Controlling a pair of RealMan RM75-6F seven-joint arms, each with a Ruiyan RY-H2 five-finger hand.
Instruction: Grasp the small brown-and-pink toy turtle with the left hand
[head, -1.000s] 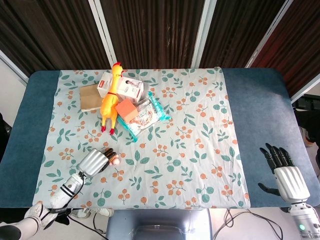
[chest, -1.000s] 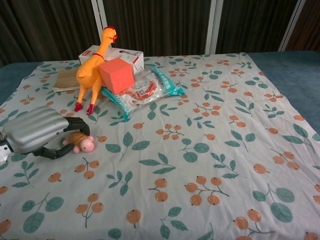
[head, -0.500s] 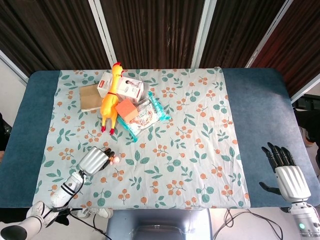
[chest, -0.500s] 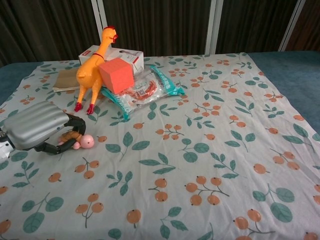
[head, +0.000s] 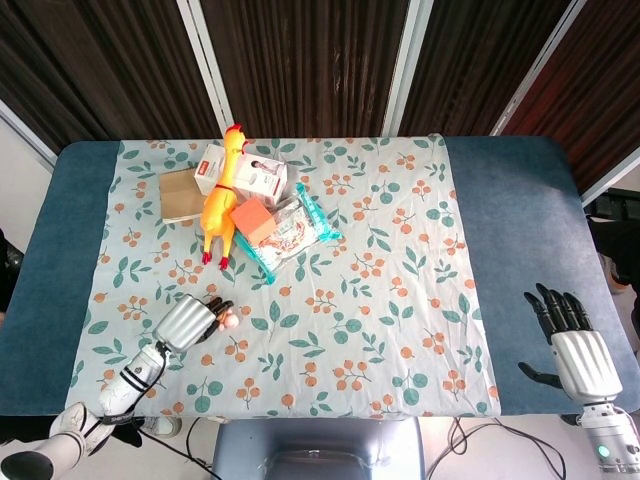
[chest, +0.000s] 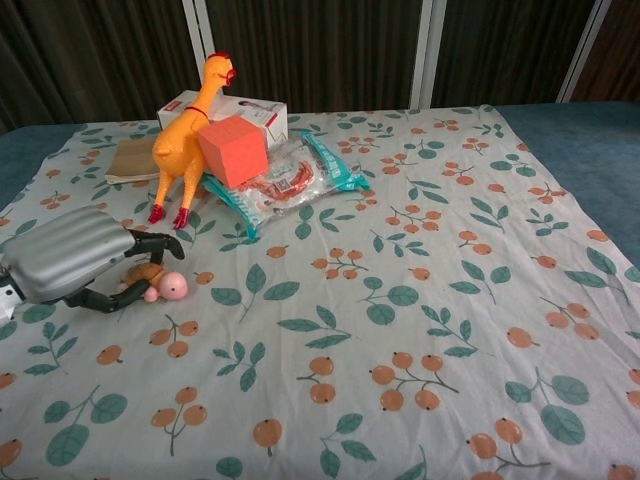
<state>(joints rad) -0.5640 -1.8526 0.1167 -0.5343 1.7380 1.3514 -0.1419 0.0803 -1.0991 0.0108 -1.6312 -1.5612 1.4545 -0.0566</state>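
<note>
Near the front-left edge of the floral cloth (chest: 420, 300), the toy turtle (chest: 160, 285) lies under the left hand (chest: 75, 260), whose dark fingers (chest: 150, 240) curl over its shell with the thumb below; whether they actually grip it cannot be told. Its pink head pokes out to the right. Far across the worktop (head: 520, 230), the right hand (head: 572, 345) hovers with fingers spread, holding nothing.
</note>
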